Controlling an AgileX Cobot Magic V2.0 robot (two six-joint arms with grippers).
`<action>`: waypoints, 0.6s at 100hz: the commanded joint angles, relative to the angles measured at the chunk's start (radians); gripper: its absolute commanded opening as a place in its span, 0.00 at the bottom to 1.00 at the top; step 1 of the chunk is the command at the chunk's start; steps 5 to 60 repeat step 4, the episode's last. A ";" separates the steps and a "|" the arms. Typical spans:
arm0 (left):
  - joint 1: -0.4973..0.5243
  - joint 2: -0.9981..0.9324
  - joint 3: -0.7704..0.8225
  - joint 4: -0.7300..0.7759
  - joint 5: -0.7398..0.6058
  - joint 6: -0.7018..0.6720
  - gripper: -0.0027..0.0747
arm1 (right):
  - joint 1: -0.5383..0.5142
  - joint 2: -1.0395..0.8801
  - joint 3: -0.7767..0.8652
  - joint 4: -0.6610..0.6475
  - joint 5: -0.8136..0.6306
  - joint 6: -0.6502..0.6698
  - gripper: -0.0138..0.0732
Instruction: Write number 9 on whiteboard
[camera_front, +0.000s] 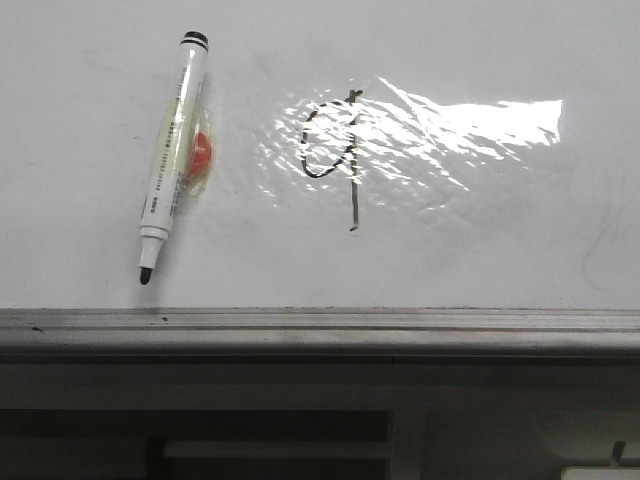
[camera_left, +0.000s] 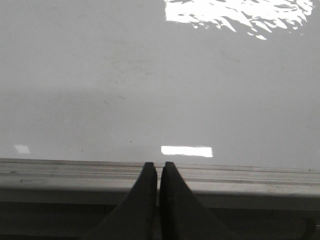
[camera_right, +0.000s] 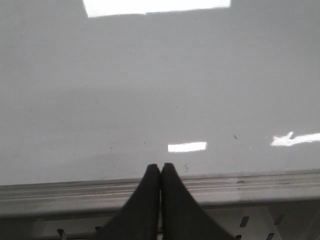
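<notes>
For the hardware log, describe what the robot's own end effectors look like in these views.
Only the fingers show, in the wrist views. The left end effector has two matte black fingers, smooth, broad at the base and curving in to narrow rounded tips. The right end effector matches it: same black, same tapered shape. No cables, markings or arm links are visible, and neither arm appears in the front view.
</notes>
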 joint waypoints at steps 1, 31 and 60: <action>0.001 -0.028 0.019 0.003 -0.042 -0.011 0.01 | -0.004 -0.015 0.026 -0.001 -0.008 -0.002 0.08; 0.001 -0.028 0.019 0.003 -0.042 -0.011 0.01 | -0.004 -0.015 0.026 -0.001 -0.008 -0.002 0.08; 0.001 -0.028 0.019 0.003 -0.042 -0.011 0.01 | -0.004 -0.015 0.026 -0.001 -0.008 -0.002 0.08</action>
